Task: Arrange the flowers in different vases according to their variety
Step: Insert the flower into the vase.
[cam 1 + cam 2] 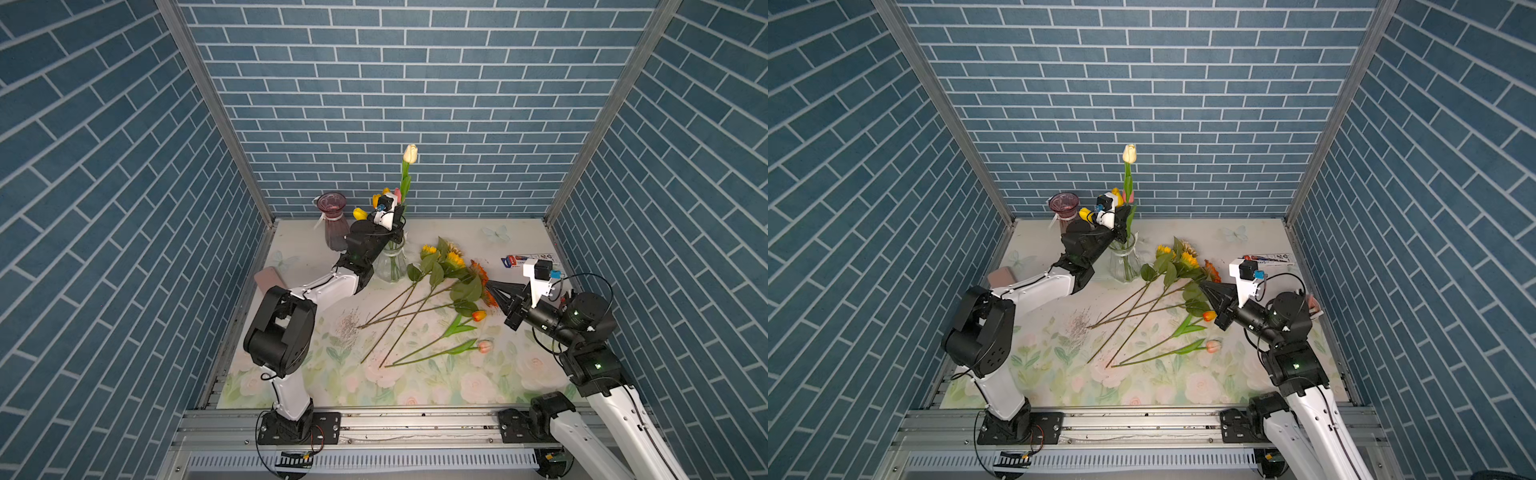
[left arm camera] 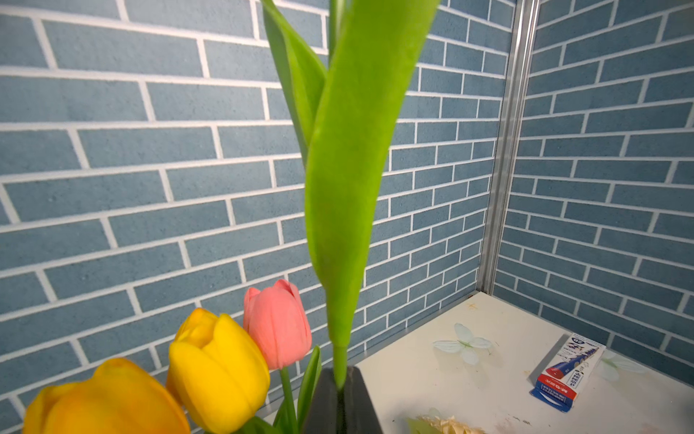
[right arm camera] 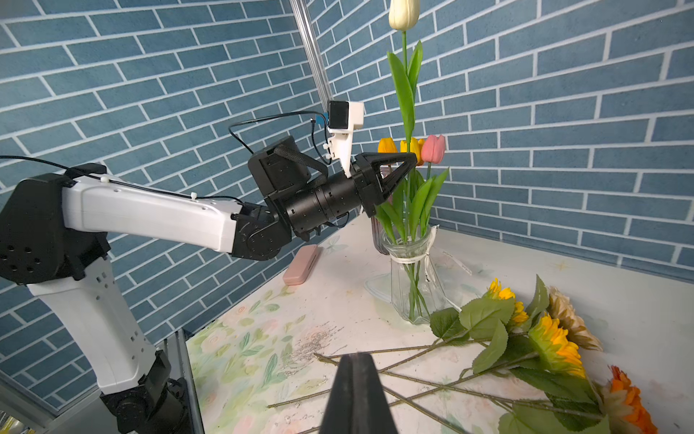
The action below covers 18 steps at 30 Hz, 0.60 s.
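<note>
Left gripper, arm outstretched, clamps tulip stem over vase; right gripper closed, seemingly empty; floral mat, brick walls.

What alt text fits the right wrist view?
Left end effector shut on the stem of a cream tulip over a clear glass vase of yellow and pink tulips; yellow and orange sunflowers lie on the floral mat.

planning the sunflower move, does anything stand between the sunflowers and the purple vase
Yes. The clear vase of tulips and the left arm reaching over it stand between the sunflowers and the purple vase.
</note>
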### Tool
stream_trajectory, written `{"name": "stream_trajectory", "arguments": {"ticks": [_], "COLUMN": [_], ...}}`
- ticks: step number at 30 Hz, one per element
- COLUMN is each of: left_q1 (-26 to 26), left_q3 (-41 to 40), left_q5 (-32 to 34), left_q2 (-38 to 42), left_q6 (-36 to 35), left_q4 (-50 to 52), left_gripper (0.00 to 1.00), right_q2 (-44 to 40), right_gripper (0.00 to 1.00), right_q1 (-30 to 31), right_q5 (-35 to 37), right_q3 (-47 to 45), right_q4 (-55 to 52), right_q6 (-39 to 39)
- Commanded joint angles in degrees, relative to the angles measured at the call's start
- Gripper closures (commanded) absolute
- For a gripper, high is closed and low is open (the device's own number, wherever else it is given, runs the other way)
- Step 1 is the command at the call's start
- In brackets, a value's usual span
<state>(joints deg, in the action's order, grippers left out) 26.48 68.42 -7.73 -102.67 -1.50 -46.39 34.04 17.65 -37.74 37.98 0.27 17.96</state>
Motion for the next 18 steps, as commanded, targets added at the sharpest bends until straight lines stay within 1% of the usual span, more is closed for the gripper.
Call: {"name": "stream_trajectory", "arguments": {"ticks": [1, 6, 7, 9, 11, 14, 18], "left_q1": [-0.34, -0.31, -0.29, -0.3, -0.34, -0.32, -0.3], "left_q3": [-0.32, -0.5, -0.6, -1.12, -1.55, -1.74, -1.73], "left_q5": [0.92, 2.97, 3.16, 3.55, 3.88, 4.08, 3.84], "left_q2": [0.01, 0.63, 0.85, 1.4, 2.02, 2.48, 3.22], "left_q6": [1.43, 2.38, 2.46, 2.65, 2.9, 2.98, 3.41], "left_q4": [1.72, 5.57, 5.95, 6.45, 6.59, 7.14, 8.14], "left_gripper": [1.0, 1.0, 0.97, 0.84, 0.78, 0.73, 0.69], "right_q2": [0.4, 1.44, 1.61, 1.98, 2.24, 2.6, 2.92], "right_gripper": [1.0, 1.0, 1.0, 1.0, 1.0, 1.0, 1.0], "right_q1": [-0.16, -0.14, -0.17, -0.12, -0.12, -0.15, -0.16], "right_q5": [-0.36, -0.65, -0.81, -0.98, -1.02, -1.02, -1.02], "right_q3": [-0.09, 0.12, 0.08, 0.17, 0.39, 0.72, 1.05], "right_q4": [1.98, 1.97, 1.94, 1.85, 1.58, 1.14, 0.77], "right_q6": [-1.26, -1.3, -1.37, -1.34, -1.34, -1.52, -1.61]}}
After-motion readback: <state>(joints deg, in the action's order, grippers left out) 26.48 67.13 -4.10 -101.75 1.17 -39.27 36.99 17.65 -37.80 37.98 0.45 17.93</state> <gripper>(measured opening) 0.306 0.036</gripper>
